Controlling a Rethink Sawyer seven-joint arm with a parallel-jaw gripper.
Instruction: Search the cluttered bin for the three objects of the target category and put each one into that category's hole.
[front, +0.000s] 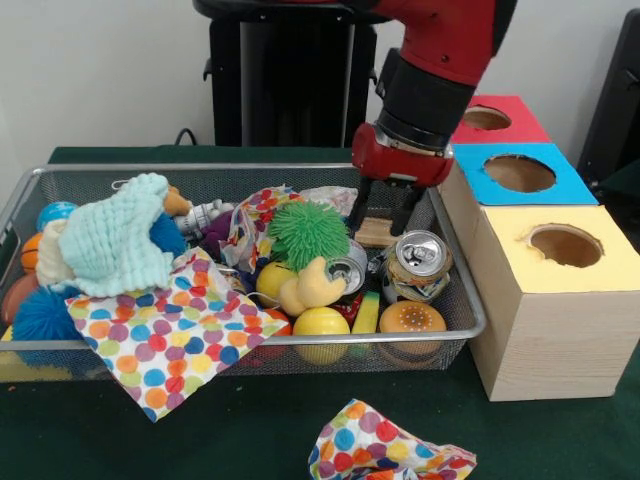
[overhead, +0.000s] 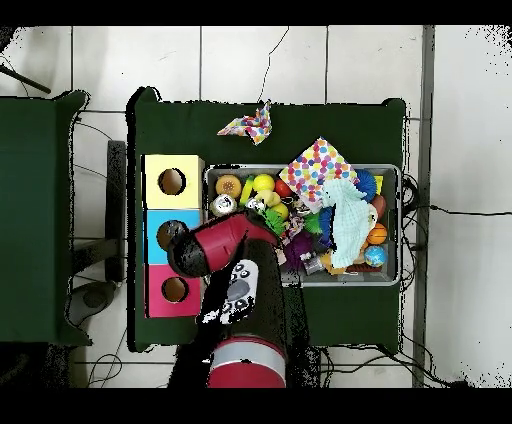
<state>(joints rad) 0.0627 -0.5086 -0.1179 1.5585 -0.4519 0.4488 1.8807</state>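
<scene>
Currently: tool (front: 385, 212) lowered into wire bin (front: 470, 310), wide open astride a wooden block (front: 377, 233) | two cans (front: 417, 264) counted beside it | three holed boxes (front: 545, 300) seen alongside on desk (front: 250, 430).

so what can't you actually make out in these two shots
- Gripper, front view: black fingers straddle a wooden block; a firm hold cannot be told.
- Overhead view: the arm covers the gripper and the bin's end by the boxes.
- Front view: the polka-dot cloth and teal cloth hide what lies beneath.
</scene>
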